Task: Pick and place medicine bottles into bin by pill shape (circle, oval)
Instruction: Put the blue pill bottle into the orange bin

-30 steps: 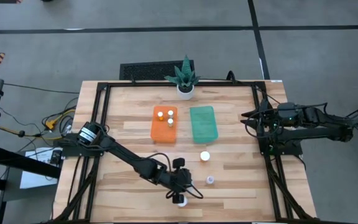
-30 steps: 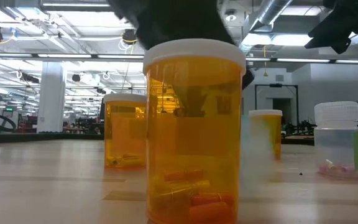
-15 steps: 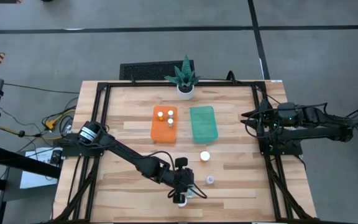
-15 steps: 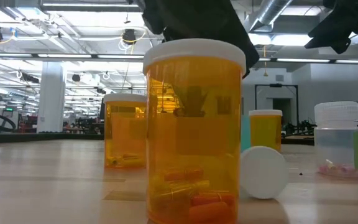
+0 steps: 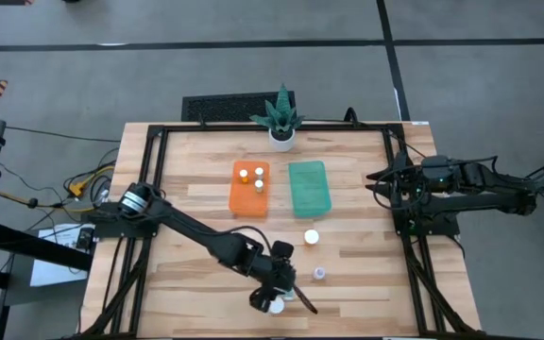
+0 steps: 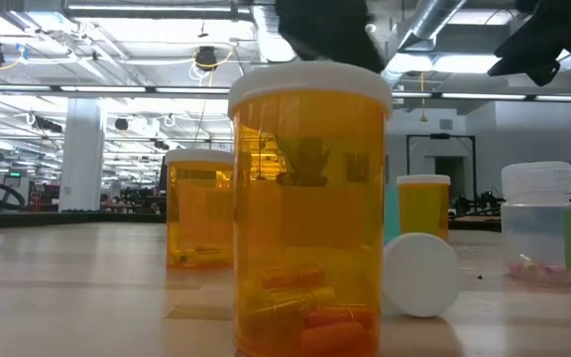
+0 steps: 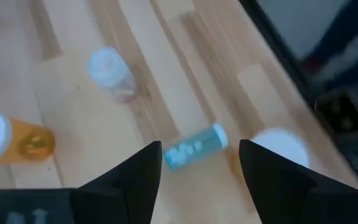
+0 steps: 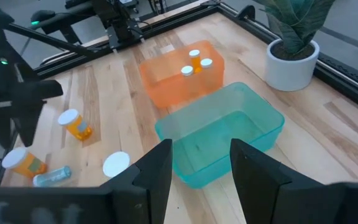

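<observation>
Now: the left hand [image 7: 199, 144] hangs low over the near part of the light wooden surface [image 5: 187, 203], and its two dark fingers [image 7: 135, 180] are spread apart and hold nothing.
Bottle: the small bluish-clear medicine bottle with a white cap [image 7: 194, 148] lies on its side on the surface, just ahead of the left hand and between its two fingers.
Long way: the bottle's long side runs from one finger toward the other, a little tilted, so I think the hand must turn before it can pinch the thin part.
Neighbour: an orange medicine bottle with a round white cap [image 7: 272, 146] stands just beside it, near one finger, and could get bumped.
Nearer arm: the left one; the right hand [image 8: 201, 144] waits at the far right side, spread apart and bare, well apart from this bottle.
Bins: the orange plastic tray [image 5: 250, 189] has three bottles in it, and the green plastic tray [image 5: 309, 187] sits beside it.
</observation>
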